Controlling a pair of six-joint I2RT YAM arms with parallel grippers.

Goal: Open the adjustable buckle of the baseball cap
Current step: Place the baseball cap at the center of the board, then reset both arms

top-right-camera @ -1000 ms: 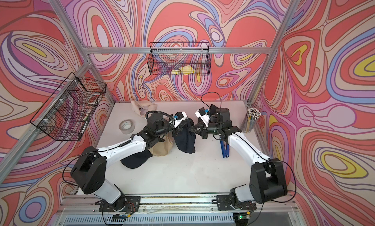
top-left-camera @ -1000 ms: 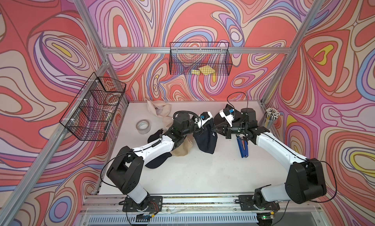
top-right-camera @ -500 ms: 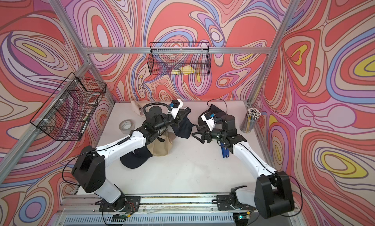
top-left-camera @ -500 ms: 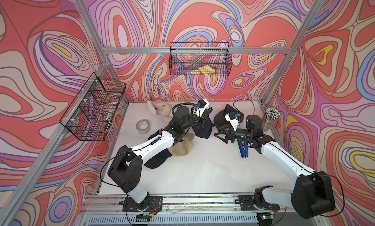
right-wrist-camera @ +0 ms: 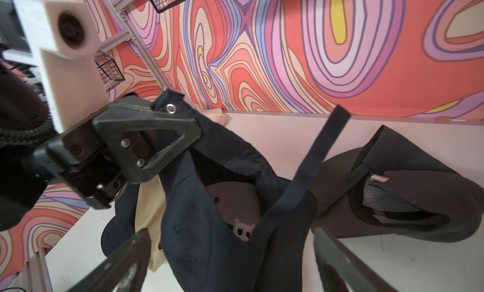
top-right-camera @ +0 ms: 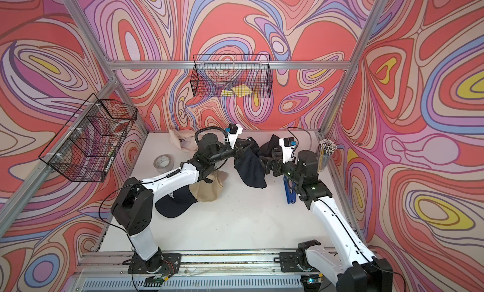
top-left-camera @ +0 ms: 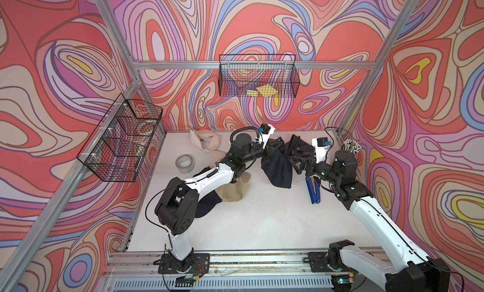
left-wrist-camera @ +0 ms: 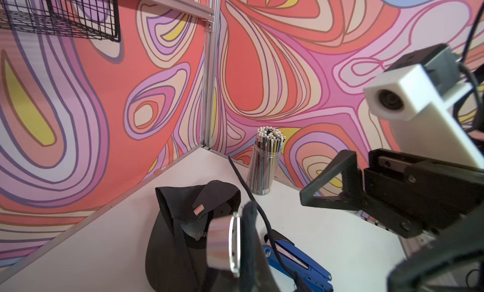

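Buckle (left-wrist-camera: 222,244) blurry, cap (top-left-camera: 279,168) in left gripper (top-left-camera: 274,146)

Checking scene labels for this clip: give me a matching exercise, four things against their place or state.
1. navy cap
2. tape roll
3. pencil cup
4. right gripper

A. open, holding nothing
B. back right corner of the table
C. hanging from the left gripper
D. lying flat on the table's left side

Pairs: 1-C, 2-D, 3-B, 4-A
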